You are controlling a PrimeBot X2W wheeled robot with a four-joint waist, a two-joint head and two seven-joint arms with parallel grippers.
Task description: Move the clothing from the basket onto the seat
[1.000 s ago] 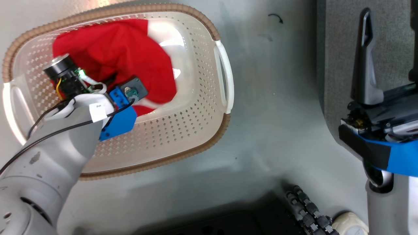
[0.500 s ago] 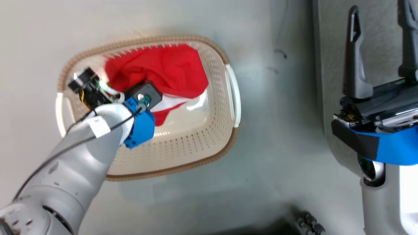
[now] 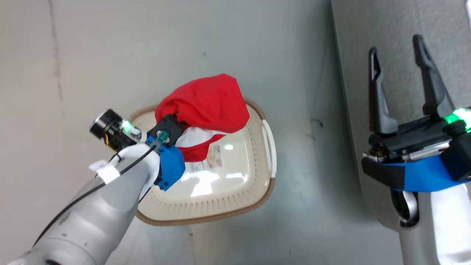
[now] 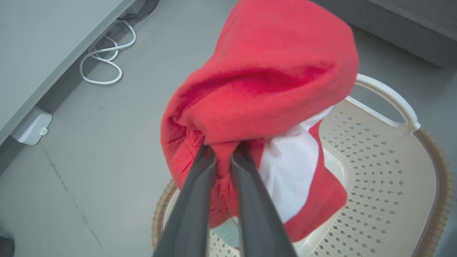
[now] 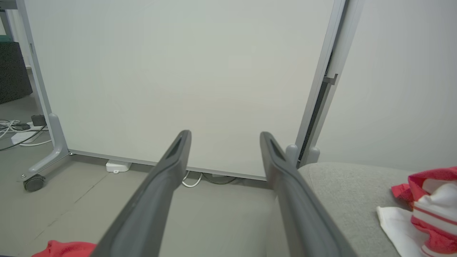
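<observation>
My left gripper [image 4: 222, 149] is shut on a bunched fold of the bright red clothing [image 4: 264, 71], which hangs from it with a white panel showing. In the head view the clothing [image 3: 208, 103] is held above the far end of the cream perforated basket [image 3: 206, 220], whose floor lies bare. The basket [image 4: 392, 167] sits on the floor below the garment. My right gripper [image 3: 401, 70] stands open, holding nothing, over the light-grey seat [image 3: 353, 55] at the right. The seat [image 5: 342, 185] also shows beside my right gripper [image 5: 225, 137].
Another red-and-white garment [image 5: 428, 203] lies on the seat. A white partition on castors [image 5: 178, 71] stands ahead of the right arm. White cables [image 4: 103, 64] and a wall box [image 4: 30, 126] lie on the grey floor left of the basket.
My left gripper has lifted the red clothing up out of the basket. The head camera has risen, so the basket looks smaller. The right gripper stays open.
</observation>
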